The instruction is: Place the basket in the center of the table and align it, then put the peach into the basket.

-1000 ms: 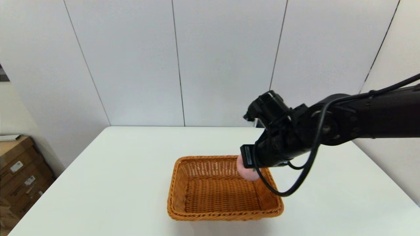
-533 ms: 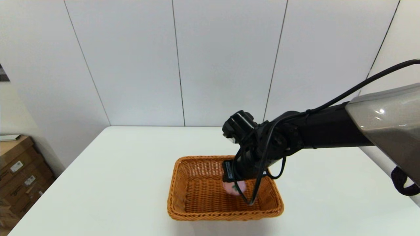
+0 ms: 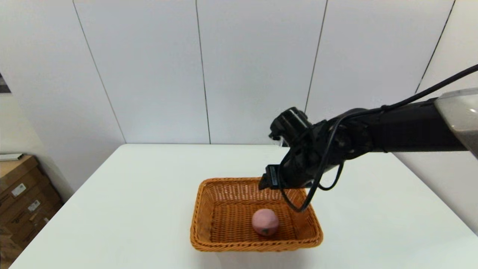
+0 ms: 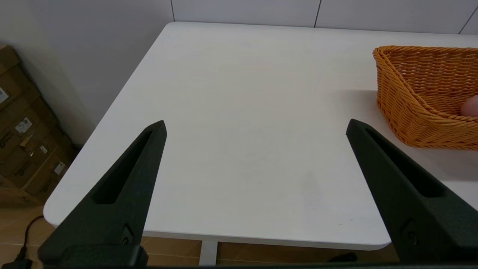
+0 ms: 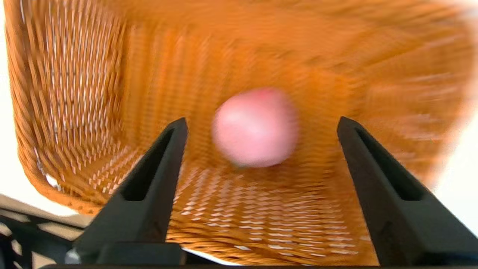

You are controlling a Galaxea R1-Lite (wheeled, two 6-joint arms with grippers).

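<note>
Basket [image 3: 256, 216]: I log it near mid-table [image 3: 130, 194], long axis running left to right, open side up.
Peach [image 3: 265, 222]: on the basket floor, right of middle, its dark mark turned toward me.
Right gripper [image 5: 261, 125]: above the inside of the basket, fingers spread wide, holding and touching nothing.
Left gripper [image 4: 255, 127]: spread wide over bare table left of the basket, holding nothing.

The peach [image 3: 265, 221] lies in the basket [image 3: 201, 209], which sits on the table [image 3: 130, 194].
</note>
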